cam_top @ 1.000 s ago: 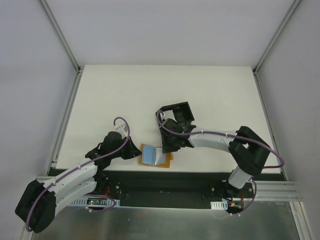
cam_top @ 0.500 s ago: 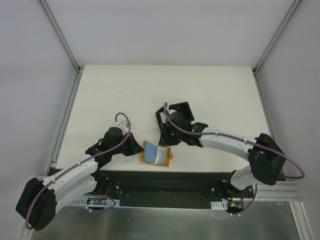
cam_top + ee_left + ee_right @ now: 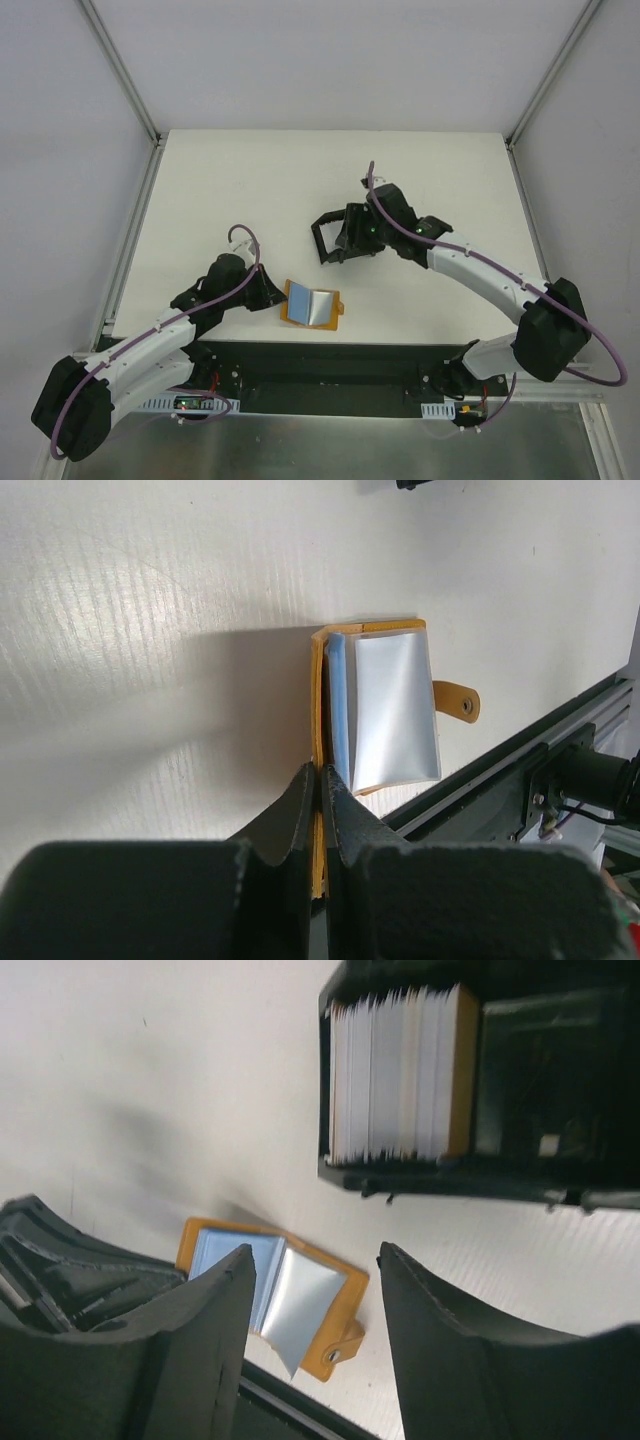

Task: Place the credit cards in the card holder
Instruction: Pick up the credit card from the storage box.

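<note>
Pinching wallet (image 3: 385, 705) edge in left gripper (image 3: 320, 772), spread empty on right gripper (image 3: 312, 1255); could tug wallet off table's (image 3: 250, 180) bottom edge.

**Tan-orange wallet (image 3: 312, 305) open on white table (image 3: 250, 190)**

Lies unfolded close to the table's near edge, blue lining and a shiny clear sleeve (image 3: 395, 710) facing up, with the snap tab (image 3: 455, 700) sticking out to the right.

Black plastic card holder (image 3: 450, 1178), matt table (image 3: 300, 180), glossy-sleeved wallet (image 3: 385, 710)
</note>
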### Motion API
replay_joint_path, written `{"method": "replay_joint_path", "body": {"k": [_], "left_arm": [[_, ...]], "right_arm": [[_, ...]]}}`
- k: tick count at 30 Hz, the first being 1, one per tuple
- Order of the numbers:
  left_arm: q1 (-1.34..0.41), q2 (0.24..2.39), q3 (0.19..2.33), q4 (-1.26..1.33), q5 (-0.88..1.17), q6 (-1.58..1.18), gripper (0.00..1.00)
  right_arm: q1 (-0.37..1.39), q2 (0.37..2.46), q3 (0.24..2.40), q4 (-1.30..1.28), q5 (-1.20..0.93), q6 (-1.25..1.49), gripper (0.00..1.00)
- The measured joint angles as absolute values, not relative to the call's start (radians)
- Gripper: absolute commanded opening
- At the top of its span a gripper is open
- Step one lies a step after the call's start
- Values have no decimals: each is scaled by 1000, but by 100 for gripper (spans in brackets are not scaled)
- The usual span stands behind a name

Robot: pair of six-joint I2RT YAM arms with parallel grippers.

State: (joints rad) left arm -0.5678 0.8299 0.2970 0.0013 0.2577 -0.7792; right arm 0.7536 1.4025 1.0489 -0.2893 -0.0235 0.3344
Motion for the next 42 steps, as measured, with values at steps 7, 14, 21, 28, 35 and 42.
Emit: {"method": "replay_joint_path", "body": {"k": [7, 14, 21, 28, 35, 42], "left_arm": [[-568, 816, 297, 1, 224, -802, 0], [-568, 807, 297, 1, 197, -823, 0], [-568, 800, 297, 1, 172, -826, 0], [-568, 800, 297, 1, 171, -826, 0], [-568, 807, 297, 1, 171, -826, 0], [-568, 829, 297, 1, 171, -826, 0]], "right_arm": [[633, 1501, 1198, -301, -50, 258, 70], [570, 1713, 1298, -307, -128, 196, 73], [553, 1842, 1355, -313, -200, 161, 74], [547, 1894, 1365, -310, -249, 155, 76], [538, 1925, 1365, -291, -300, 156, 73], [528, 1925, 1364, -263, -346, 161, 65]]}}
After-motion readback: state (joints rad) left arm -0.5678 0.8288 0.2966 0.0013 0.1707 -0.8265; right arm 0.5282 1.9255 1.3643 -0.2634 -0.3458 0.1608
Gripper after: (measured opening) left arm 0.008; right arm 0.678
